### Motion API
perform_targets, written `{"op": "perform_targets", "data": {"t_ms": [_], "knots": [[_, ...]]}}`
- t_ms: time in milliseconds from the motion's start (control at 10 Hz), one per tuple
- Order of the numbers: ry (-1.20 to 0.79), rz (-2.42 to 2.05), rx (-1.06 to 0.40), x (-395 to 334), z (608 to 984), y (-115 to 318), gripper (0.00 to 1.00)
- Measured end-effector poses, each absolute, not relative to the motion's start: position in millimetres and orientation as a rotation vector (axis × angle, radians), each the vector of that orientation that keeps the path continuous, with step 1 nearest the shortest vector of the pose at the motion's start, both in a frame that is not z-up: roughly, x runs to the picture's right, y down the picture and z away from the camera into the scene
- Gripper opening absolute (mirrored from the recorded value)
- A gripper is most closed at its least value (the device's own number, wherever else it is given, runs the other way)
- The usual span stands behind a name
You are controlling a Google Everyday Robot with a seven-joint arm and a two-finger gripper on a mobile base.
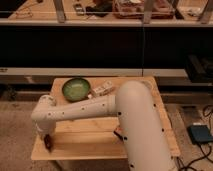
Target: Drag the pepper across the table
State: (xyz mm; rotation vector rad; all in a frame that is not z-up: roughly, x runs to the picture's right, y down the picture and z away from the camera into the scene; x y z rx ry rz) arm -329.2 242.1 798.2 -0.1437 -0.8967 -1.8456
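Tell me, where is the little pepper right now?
In the camera view, the pepper sits at the near left corner of the table, just below the gripper, far from the green bowl.

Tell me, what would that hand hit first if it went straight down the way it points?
Probably the pepper, lying right under the hand at the table's near left corner; whether they already touch is unclear.

A light wooden table (pixel 85 141) is seen from above, and a white arm (pixel 85 107) is stretched across it toward the front left corner. The claw (pixel 45 136) is pointed down at that corner, directly over the pepper (pixel 49 144), which appears to be touched by it. A green bowl (pixel 76 89) and a pale box (pixel 102 90) are set side by side near the far edge. A small dark red object (pixel 119 134) is partly hidden by the arm.
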Motion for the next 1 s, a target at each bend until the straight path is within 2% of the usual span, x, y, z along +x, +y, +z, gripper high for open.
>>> {"op": "perform_targets", "data": {"t_ms": [1000], "knots": [[-0.859, -1.772, -0.193, -281.3, 822.9, 225.6, 0.33]]}}
